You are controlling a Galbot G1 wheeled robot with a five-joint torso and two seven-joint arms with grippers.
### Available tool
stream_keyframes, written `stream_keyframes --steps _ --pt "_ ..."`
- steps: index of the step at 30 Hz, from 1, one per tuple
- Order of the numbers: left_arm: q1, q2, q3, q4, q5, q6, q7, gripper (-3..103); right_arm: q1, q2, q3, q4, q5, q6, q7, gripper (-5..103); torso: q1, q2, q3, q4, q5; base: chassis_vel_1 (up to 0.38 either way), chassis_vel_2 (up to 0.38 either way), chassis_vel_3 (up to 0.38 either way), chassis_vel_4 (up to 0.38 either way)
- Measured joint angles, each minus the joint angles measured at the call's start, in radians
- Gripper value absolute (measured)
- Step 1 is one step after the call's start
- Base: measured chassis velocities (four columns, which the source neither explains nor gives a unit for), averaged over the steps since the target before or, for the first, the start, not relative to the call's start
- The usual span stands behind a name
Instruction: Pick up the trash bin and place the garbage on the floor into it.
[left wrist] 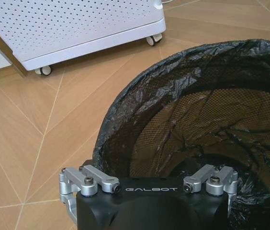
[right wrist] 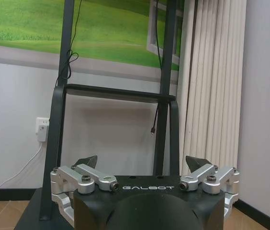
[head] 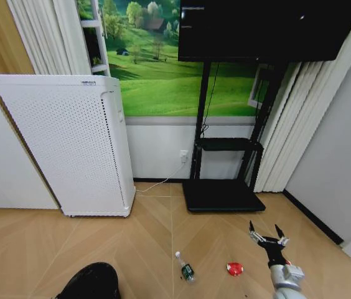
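- White air purifier (head: 70,143) stands against the wall, on my left.
- TV stand (head: 224,187) sits ahead, on the wooden floor (head: 144,243).
- Trash bin (head: 91,281) low on my left; my left gripper (left wrist: 149,191) is at its rim, open.
- My right gripper (head: 269,235) hangs open above the floor.
- Bottle (head: 185,268) and red wrapper (head: 234,269) lie between bin and right gripper.
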Motion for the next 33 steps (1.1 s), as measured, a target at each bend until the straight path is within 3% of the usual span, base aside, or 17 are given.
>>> stream_keyframes --steps 3,8,14,20,22,23,25,26,29,33 --pt "-0.002 -0.002 0.003 0.002 0.002 -0.001 0.000 96 -0.003 0.002 -0.001 0.000 -0.003 0.003 -0.001 100 0.000 0.000 0.000 0.0000 0.0001 0.000 0.000 0.000 0.000" --pt "-0.007 -0.002 0.004 0.001 0.000 -0.009 0.007 88 -0.001 0.001 0.001 -0.004 -0.004 0.009 -0.001 100 0.000 0.000 0.000 0.0000 -0.0004 0.000 0.000 0.000 0.000" --pt "-0.008 -0.004 0.004 -0.004 -0.006 -0.022 0.023 70 0.001 0.002 -0.001 -0.005 -0.009 0.012 -0.001 100 0.000 0.000 0.000 -0.0001 -0.0007 0.000 0.000 0.000 0.000" --pt "-0.008 -0.011 0.009 -0.010 -0.006 -0.030 0.029 43 0.004 0.002 -0.003 -0.005 -0.012 0.013 -0.001 100 0.000 0.000 0.000 0.0000 -0.0005 0.000 0.000 0.000 0.000" --pt "-0.009 -0.011 0.009 -0.011 -0.006 -0.030 0.030 43 0.004 0.002 -0.003 -0.005 -0.012 0.013 -0.001 100 0.000 0.000 0.000 0.0001 -0.0003 0.000 0.000 0.000 0.000" --pt "-0.010 -0.011 0.009 -0.011 -0.006 -0.031 0.030 33 0.005 0.002 -0.003 -0.005 -0.012 0.013 0.000 100 0.000 0.000 0.000 0.0002 0.0001 0.000 0.000 0.000 0.000" --pt "-0.010 -0.011 0.008 -0.012 -0.006 -0.031 0.030 33 0.005 0.002 -0.003 -0.005 -0.012 0.013 0.000 100 0.000 0.000 0.000 0.0001 -0.0002 0.000 0.000 0.000 0.000" --pt "-0.011 -0.011 0.010 -0.014 -0.007 -0.032 0.030 26 0.007 0.002 -0.003 -0.005 -0.012 0.014 0.000 100 0.000 0.000 0.000 0.0001 -0.0001 0.000 0.000 0.000 0.000" --pt "-0.011 -0.010 0.009 -0.015 -0.007 -0.032 0.031 20 0.009 0.004 -0.005 -0.007 -0.012 0.015 0.001 100 0.000 0.000 0.000 0.0000 -0.0001 0.000 0.000 0.000 0.000" --pt "-0.011 -0.010 0.008 -0.016 -0.008 -0.032 0.031 18 0.011 0.005 -0.007 -0.009 -0.012 0.017 0.001 100 0.000 0.000 0.000 0.0001 0.0000 0.000 0.000 0.000 0.000"
